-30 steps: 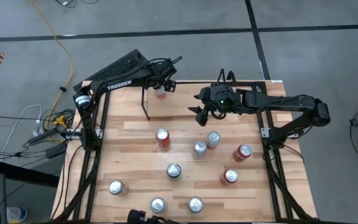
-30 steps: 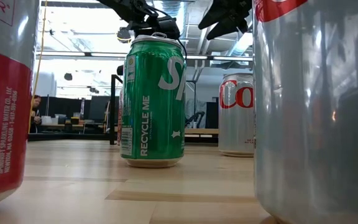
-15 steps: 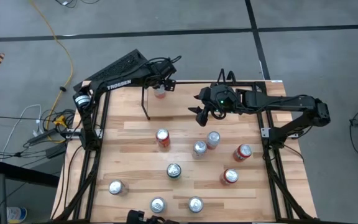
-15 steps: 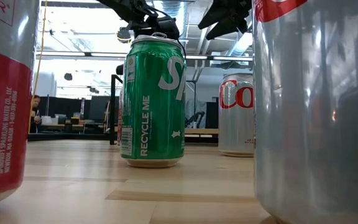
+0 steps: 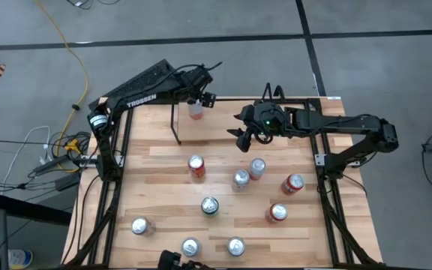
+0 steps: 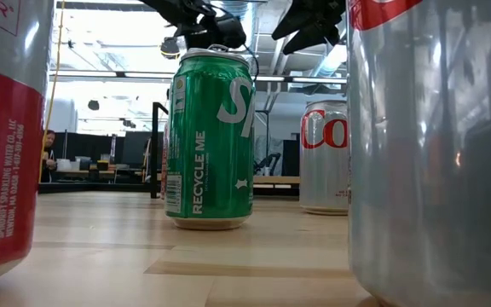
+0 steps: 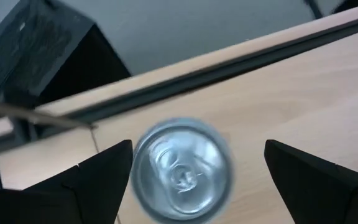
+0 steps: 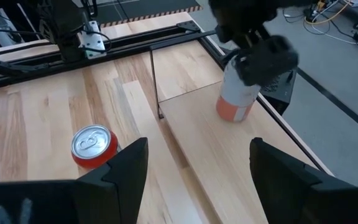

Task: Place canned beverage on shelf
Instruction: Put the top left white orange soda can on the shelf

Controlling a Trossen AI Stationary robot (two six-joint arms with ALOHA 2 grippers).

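The left gripper (image 5: 198, 97) is hovering over a can (image 5: 195, 111) standing on the shelf (image 8: 229, 140) near the table's (image 5: 156, 187) far edge, fingers (image 7: 104, 171) spread apart, clear of the can on both sides. The right gripper (image 5: 244, 139) is hanging mid-table, fingers apart and empty, with bare wood beneath; loose cans (image 5: 238, 178) are sitting nearer the front.

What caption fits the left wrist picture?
Left gripper with jaws open, directly above a silver-topped can standing on the shelf.
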